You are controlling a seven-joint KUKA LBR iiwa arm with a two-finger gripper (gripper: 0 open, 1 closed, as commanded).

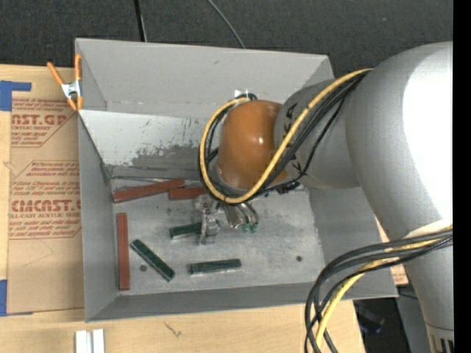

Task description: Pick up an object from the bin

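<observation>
The grey bin [147,131] walls the tool in, with its sloped back wall rising close behind. The arm [397,138], with its orange cover [246,145], hangs over the tool [221,223], which sits low by the bin floor. I cannot tell whether it is open or shut.

A short dark green stick [185,232] lies just beside the tool, on the side away from the arm, and is probably the one to take. The grasp would go best centred across the stick's narrow width, followed by a straight lift.

Two more green sticks [152,260] lie nearer the front wall. A brown stick [147,191] lies behind the tool. Bare floor under the arm leaves free room.
</observation>
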